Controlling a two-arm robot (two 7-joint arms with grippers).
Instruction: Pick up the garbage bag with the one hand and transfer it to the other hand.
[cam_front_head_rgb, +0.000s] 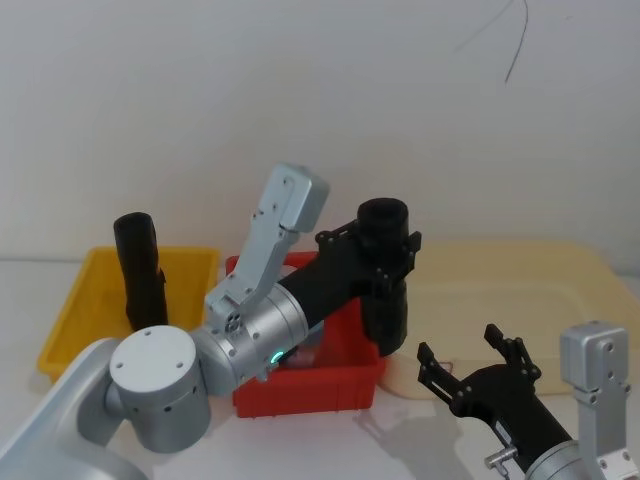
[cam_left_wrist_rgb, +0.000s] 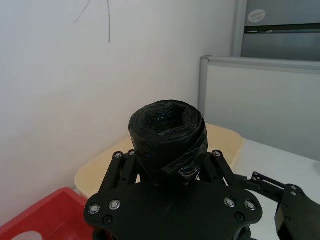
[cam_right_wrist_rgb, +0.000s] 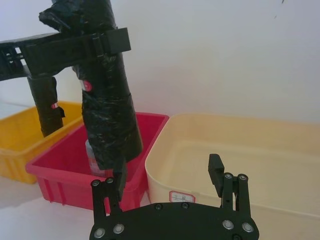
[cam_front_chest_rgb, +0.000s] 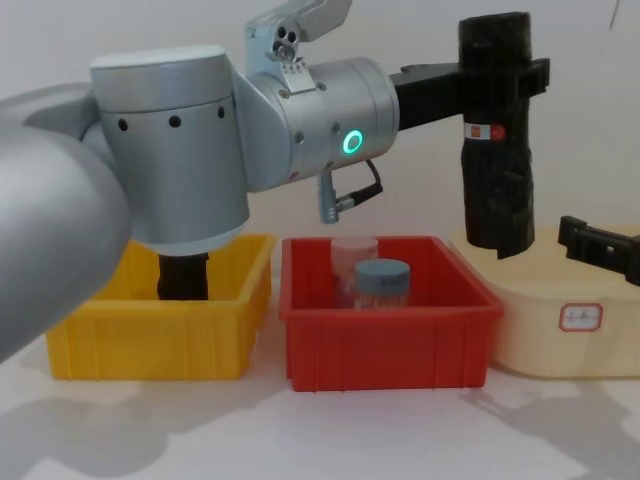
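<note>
1 high grip by the left gripper (cam_front_head_rgb: 380, 250) lets the garbage bag (cam_front_head_rgb: 385, 310) swing if the wide-open right gripper (cam_front_head_rgb: 460, 350), lower right, bumps it.

My left gripper (cam_front_head_rgb: 386, 250) is squeezed tight around the garbage bag (cam_front_chest_rgb: 497, 190), near its top. The bag is a tall black roll with a tiny red and white label. It hangs upright in the air. My right gripper (cam_front_head_rgb: 459, 343) is lower, near the bag, with my fingers spread wide and not touching it.
</note>
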